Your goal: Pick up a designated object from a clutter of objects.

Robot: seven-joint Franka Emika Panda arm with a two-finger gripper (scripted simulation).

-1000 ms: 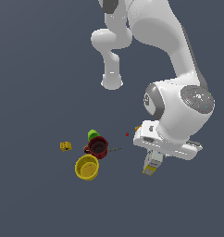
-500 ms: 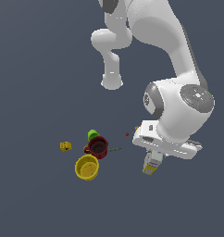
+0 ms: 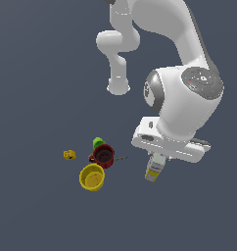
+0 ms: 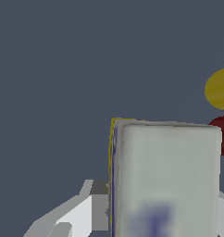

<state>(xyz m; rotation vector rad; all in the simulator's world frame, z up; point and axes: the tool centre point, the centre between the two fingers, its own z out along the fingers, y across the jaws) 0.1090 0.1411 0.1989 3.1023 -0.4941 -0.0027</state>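
I see the gripper clamped on the carton, which hangs below it, seemingly clear of the floor. Well apart, toward the exterior view's left, sit the yellow bowl, red mug, green piece, small yellow block.

The exterior view looks down from above and some way off, taking in the arm and the clutter. The wrist view sits very near the carton. Both views share the carton, yellow bowl and mug.
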